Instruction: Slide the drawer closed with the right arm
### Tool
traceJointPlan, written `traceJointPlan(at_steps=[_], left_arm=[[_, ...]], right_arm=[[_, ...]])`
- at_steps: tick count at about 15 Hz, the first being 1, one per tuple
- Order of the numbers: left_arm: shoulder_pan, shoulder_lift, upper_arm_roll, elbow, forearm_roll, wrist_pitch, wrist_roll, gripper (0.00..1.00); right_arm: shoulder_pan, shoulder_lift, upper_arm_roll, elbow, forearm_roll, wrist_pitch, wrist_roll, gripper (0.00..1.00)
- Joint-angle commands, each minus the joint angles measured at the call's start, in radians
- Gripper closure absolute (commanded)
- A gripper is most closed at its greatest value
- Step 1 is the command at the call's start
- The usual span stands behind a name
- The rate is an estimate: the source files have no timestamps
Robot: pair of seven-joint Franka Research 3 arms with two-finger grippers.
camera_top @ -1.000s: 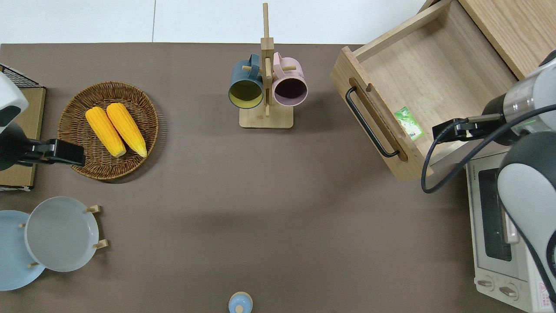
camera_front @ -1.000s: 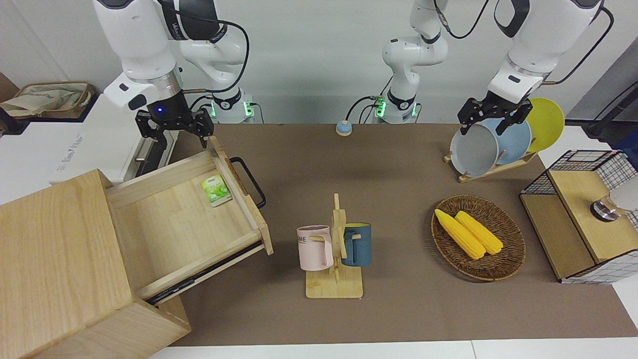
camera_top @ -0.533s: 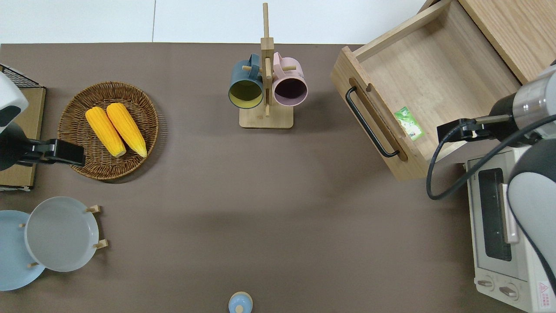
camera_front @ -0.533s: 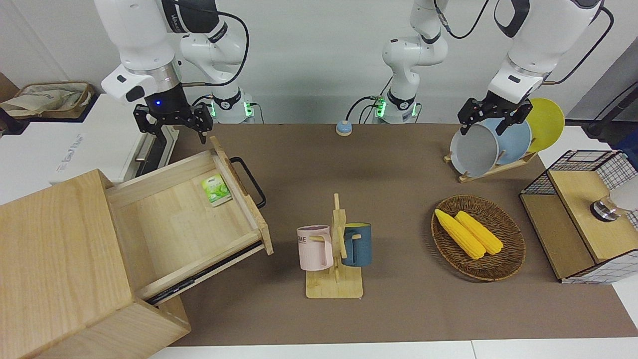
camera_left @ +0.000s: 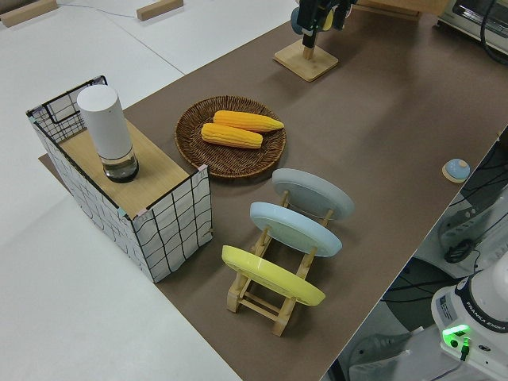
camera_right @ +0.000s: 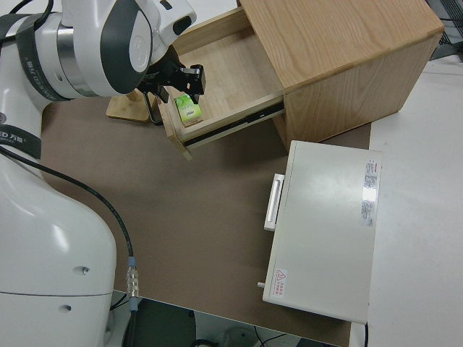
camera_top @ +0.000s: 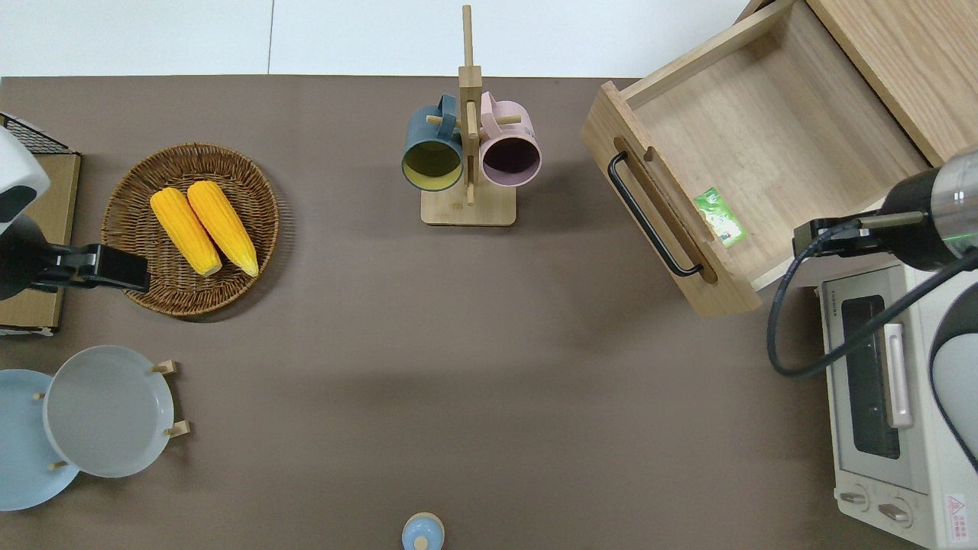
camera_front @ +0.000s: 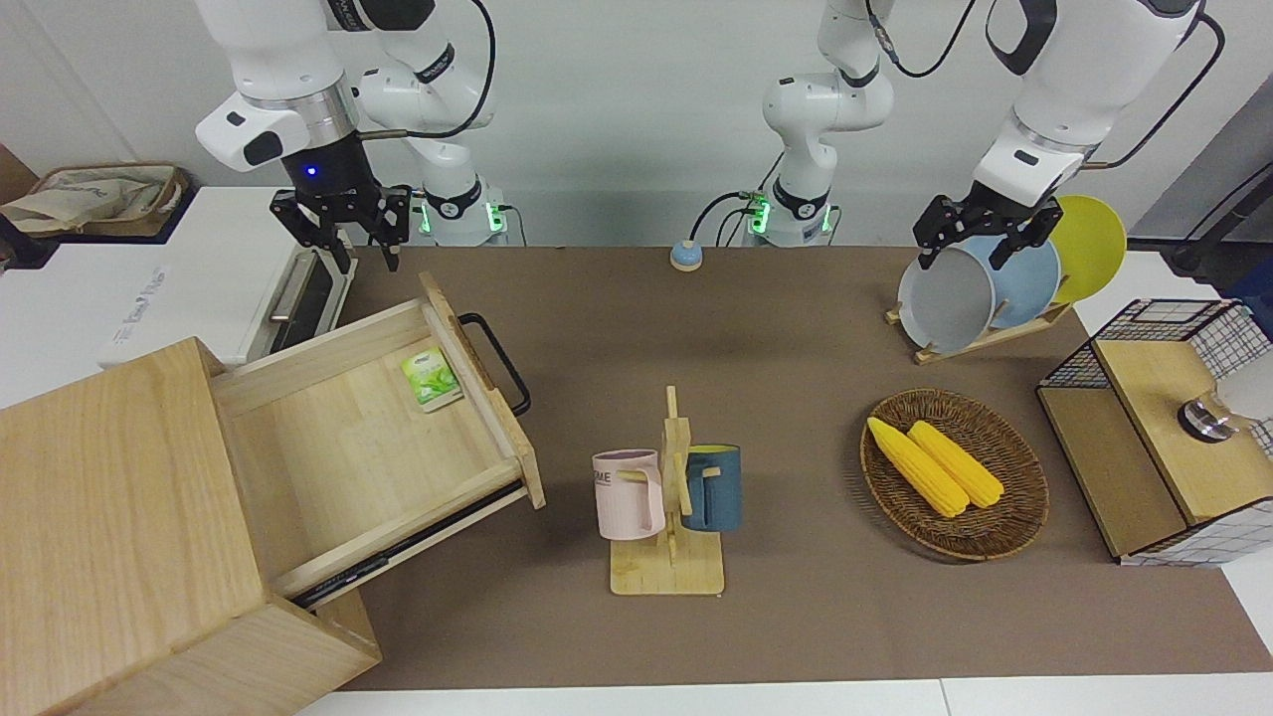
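Drawer (camera_front: 368, 438): at the counter's right-arm end, toward its farther corner; fully pulled out of cabinet (camera_front: 119, 537), green packet (camera_front: 431, 379) inside. Closing not begun. Right gripper (camera_front: 343, 227): fingers spread, empty, raised, touching nothing. Left arm: parked. Remaining: entire push.

Drawer (camera_front: 348, 438) and its cabinet (camera_front: 119, 527): pale unfinished-looking wood, visible grain, matt. Drawer handle (camera_front: 497, 363): black metal, slight sheen. Packet (camera_front: 431, 379) in drawer: glossy green wrapper. Table cover (camera_front: 796, 328): matt brown, smooth. Toaster oven (camera_top: 886, 412): white painted metal, smooth. Basket (camera_front: 955, 475): rough woven wicker. Mug rack (camera_front: 671, 537): light wood. Plates (camera_left: 302, 222): smooth, glazed look. Right arm (camera_front: 278, 60): glossy white plastic shell, silver metal wrist ring.
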Motion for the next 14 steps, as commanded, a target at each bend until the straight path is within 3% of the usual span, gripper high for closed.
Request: traceJointPlan(at_steps=[1, 9, 12, 14], left_arm=[[0.004, 0.011, -0.006, 0.026, 0.017, -0.020, 0.010, 0.01], [0.004, 0.011, -0.006, 0.024, 0.017, -0.020, 0.010, 0.01], [0.004, 0.011, -0.006, 0.026, 0.017, -0.020, 0.010, 0.01], [0.004, 0.011, -0.006, 0.026, 0.017, -0.020, 0.010, 0.01]], right_arm=[[-0.003, -0.012, -0.004, -0.005, 0.024, -0.015, -0.014, 1.000], [0.000, -0.031, 0.000, -0.002, 0.013, 0.004, 0.000, 1.000], [0.029, -0.031, 0.003, 0.033, 0.013, 0.015, 0.032, 1.000], [0.066, -0.031, 0.006, 0.047, 0.006, 0.015, 0.113, 1.000]])
